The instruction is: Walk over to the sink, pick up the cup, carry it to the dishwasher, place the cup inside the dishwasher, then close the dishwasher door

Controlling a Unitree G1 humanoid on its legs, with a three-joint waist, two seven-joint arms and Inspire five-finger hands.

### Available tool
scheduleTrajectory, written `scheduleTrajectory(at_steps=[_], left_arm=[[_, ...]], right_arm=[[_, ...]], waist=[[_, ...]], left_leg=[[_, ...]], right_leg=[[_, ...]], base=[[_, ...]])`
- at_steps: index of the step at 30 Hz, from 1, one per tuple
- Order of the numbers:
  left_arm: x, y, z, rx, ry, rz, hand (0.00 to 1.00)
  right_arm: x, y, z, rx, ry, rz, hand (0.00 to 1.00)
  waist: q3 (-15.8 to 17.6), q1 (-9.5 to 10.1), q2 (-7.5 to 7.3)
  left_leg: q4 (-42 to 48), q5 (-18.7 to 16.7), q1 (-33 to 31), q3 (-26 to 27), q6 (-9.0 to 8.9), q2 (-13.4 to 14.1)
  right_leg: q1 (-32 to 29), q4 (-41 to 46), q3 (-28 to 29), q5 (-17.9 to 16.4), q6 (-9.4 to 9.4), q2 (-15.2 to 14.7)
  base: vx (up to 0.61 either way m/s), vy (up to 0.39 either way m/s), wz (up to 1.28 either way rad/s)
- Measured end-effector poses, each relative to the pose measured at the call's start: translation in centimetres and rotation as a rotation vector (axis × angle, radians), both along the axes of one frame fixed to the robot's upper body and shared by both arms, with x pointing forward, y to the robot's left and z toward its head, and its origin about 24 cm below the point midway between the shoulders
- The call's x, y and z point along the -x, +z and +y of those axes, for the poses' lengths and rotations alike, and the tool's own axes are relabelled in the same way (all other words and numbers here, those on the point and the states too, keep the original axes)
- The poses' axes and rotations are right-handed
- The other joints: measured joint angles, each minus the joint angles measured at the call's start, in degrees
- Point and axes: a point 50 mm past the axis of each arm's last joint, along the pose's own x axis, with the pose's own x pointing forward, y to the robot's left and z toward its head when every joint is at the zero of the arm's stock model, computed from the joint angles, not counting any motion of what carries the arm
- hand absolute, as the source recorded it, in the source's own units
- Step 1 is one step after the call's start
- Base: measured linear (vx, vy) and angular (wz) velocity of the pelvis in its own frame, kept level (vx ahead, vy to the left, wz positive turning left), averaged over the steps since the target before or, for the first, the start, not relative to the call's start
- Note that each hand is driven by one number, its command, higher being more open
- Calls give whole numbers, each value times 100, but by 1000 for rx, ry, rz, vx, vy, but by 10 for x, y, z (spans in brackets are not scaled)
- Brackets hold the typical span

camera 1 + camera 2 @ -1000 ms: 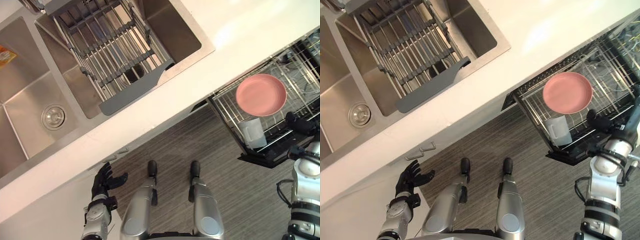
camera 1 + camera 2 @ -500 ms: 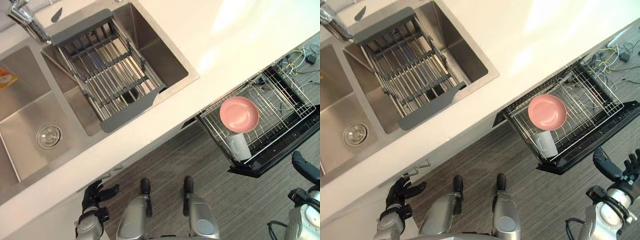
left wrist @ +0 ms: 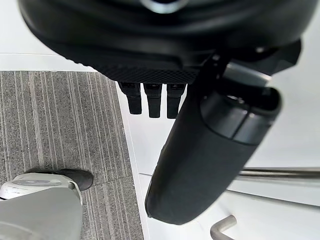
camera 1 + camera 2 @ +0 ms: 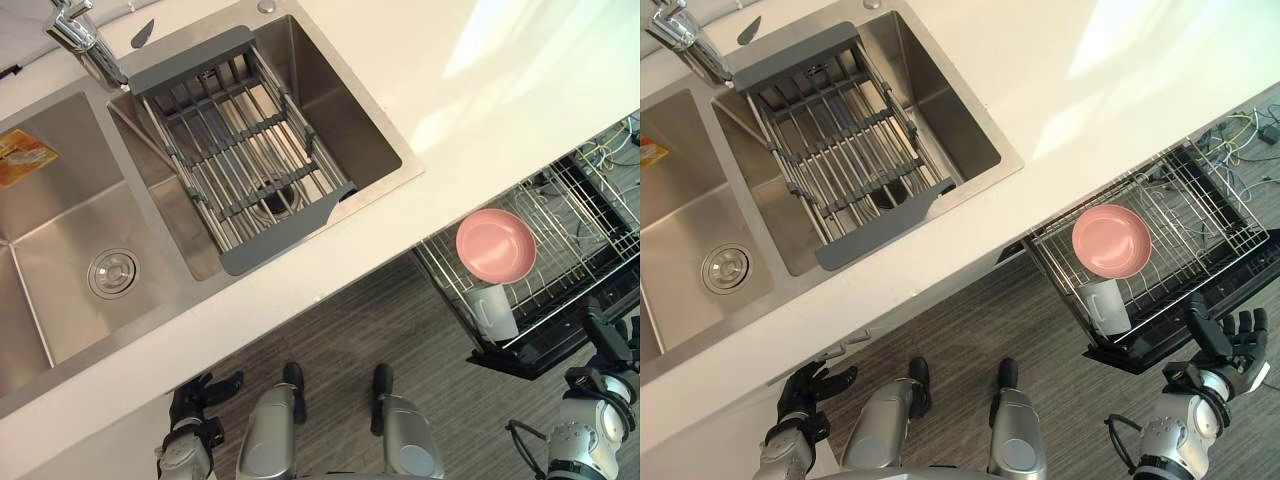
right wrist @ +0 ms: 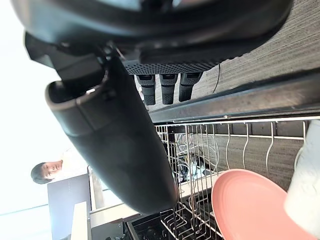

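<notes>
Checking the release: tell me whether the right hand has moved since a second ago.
Yes. The right hand was over the rack beside the cup; now it is drawn back, clear of the rack's front edge.

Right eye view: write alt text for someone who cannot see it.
A white cup sits in the pulled-out dishwasher rack beside a pink plate, with the open right hand near its front edge. A sink lies to the left in the counter.
</notes>
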Motion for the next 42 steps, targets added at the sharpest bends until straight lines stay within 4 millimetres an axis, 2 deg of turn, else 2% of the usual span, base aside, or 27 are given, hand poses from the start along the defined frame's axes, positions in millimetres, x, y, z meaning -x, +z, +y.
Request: scheduleTrajectory(at_steps=[4,11,20,26,29,31,36,42], left_arm=[[-9,3,-4,3,-28,-20,90],[-10,3,-4,3,-30,-21,90],[-11,2,-8,7,-56,-18,90],[-14,5,-8,4,-68,-44,90],[-19,10,-7,-6,-72,-73,90],[-25,14,-7,-12,-77,-99,90],[-26,14,-4,-21,-78,-98,90],[-27,14,-1,-28,-80,-91,90]], right_arm=[[3,-4,-7,-12,-15,42,90],[9,-4,-12,-21,-55,33,90],[-10,-2,-2,-133,-57,-147,90],[-41,13,12,-175,-4,-308,90],[-65,30,20,-184,41,-397,90],[-84,48,25,-197,64,-485,90],[-120,82,43,-240,147,-632,90],[-158,116,63,-256,243,-696,90]], waist=[[18,37,54],[5,63,80],[15,102,172],[28,92,268],[76,90,379],[140,89,508],[240,117,690],[277,229,734]], left_leg=[[-55,30,-76,-118,20,-56],[-72,46,-88,-184,20,-99],[-275,158,-44,-172,-4,-139],[-750,527,38,-219,-10,-205],[-916,718,15,-349,6,-262],[-1056,864,-43,-542,9,-306],[-1352,1184,-86,-815,-20,-321],[-1443,1308,-190,-934,-61,-319]], right_leg=[[-43,83,-127,-82,31,-44],[-42,146,-194,-143,29,-87],[-104,113,-149,-127,37,-136],[-96,-144,-185,115,7,-132],[-93,-244,-273,218,3,-132],[-99,-248,-432,251,-18,-135],[-140,-247,-695,285,-66,-118],[-239,-245,-779,296,-90,-75]], base=[[-32,-24,17],[21,1,8],[4,2,-1],[-35,-19,3],[-115,-19,20],[-126,-29,37],[-77,-29,28],[10,-11,9]])
